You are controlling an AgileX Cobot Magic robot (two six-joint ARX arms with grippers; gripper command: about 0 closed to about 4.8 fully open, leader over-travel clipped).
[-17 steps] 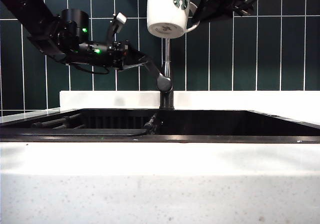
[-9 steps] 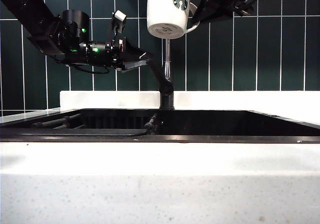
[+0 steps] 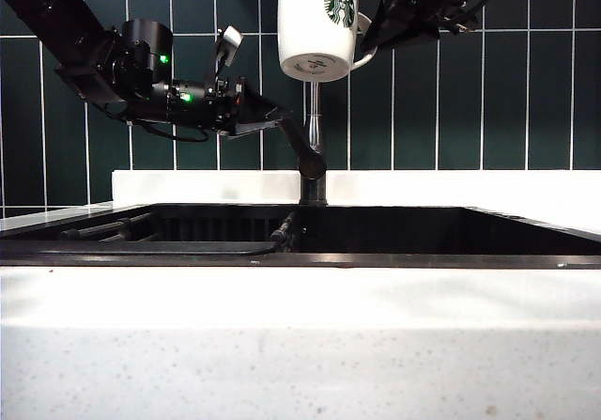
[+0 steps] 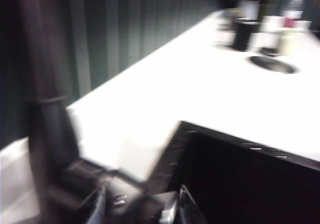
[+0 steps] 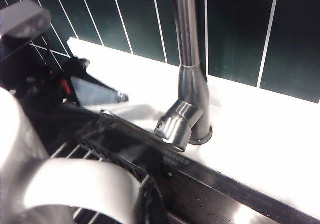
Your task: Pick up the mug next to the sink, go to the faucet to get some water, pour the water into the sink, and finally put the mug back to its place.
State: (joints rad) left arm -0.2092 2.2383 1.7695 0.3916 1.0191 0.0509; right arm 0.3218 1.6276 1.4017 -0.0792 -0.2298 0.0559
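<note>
A black sink (image 3: 394,227) set in white speckled stone fills the lower part of the exterior view, with dark green tiles behind it. A slim dark faucet (image 3: 314,147) rises from the back rim at the middle.

The right gripper (image 3: 380,11) comes in from the upper right and holds the white Starbucks mug (image 3: 317,21) high above the sink, its jaws closed on the white side handle. The mug stands nearly upright with its base just over the top of the visible faucet pipe, probably so its mouth sits under the spout, which lies out of frame. No water stream is visible. In the right wrist view the mug's curved handle (image 5: 85,186) fills the near foreground, with the faucet base and its lever handle (image 5: 176,126) beyond.

The left gripper (image 3: 268,116) reaches in level from the left, jaws partly open and holding nothing, right at the upper end of the angled lever. It looks placed to work the lever and control the water while the other arm keeps the mug in position. The left wrist view is blurred; it shows the faucet pipe (image 4: 42,108), the white counter and the sink's dark corner, with the fingers (image 4: 172,211) apart.

Compared with a second ago, the left gripper's jaws are open about as wide, and the lever stands at about the same angle as before. The mug has barely shifted.
</note>
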